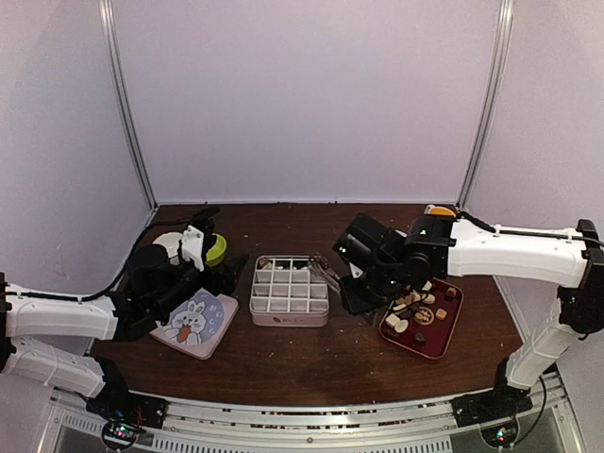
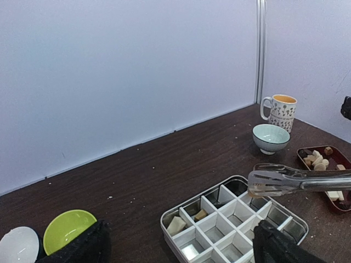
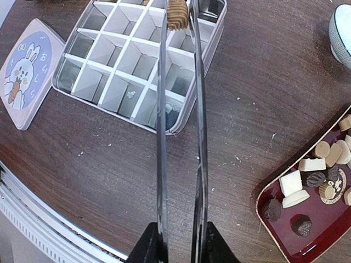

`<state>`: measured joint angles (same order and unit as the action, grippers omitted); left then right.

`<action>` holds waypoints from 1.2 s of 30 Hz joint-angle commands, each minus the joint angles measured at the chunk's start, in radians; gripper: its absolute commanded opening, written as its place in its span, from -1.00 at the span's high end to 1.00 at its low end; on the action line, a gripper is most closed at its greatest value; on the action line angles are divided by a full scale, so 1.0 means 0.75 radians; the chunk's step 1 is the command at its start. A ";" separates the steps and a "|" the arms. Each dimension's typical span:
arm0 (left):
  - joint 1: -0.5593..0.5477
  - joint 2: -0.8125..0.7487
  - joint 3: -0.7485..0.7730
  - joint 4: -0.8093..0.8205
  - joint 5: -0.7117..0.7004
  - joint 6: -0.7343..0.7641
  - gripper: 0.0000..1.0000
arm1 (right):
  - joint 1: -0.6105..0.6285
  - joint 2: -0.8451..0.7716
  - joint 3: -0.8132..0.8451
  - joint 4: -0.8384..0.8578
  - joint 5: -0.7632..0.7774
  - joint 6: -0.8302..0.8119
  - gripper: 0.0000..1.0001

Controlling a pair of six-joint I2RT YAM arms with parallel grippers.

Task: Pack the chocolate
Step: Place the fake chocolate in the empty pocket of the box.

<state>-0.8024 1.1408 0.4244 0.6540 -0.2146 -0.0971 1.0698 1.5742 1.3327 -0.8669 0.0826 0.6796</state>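
Right pincer [image 3: 178, 244] of mine squeezes the tongs [image 3: 162, 137], which pinch a tan chocolate [image 3: 177, 13] above a corner cell of the box [image 3: 104, 49]. More chocolates [image 3: 299, 181] lie in the red tray [image 3: 318, 233], mostly close together. My left pincer [image 2: 178, 249] gapes wide, empty.

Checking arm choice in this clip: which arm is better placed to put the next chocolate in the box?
Right. The right end effector grips tongs holding a tan chocolate over the box. The left end effector is open, empty, beside the box.

soft, even light; faint shadows; top view grainy.
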 commanded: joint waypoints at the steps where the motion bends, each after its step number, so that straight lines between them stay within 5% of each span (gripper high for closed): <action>1: -0.002 0.007 0.019 0.055 0.016 0.016 -0.84 | -0.004 0.010 0.045 -0.013 0.076 -0.011 0.55; 36: -0.003 0.009 0.021 0.051 0.020 0.017 -0.84 | -0.003 -0.104 0.009 -0.140 0.129 0.009 0.45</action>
<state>-0.8024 1.1408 0.4244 0.6540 -0.2085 -0.0959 1.0698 1.5822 1.3563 -0.9340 0.1394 0.6769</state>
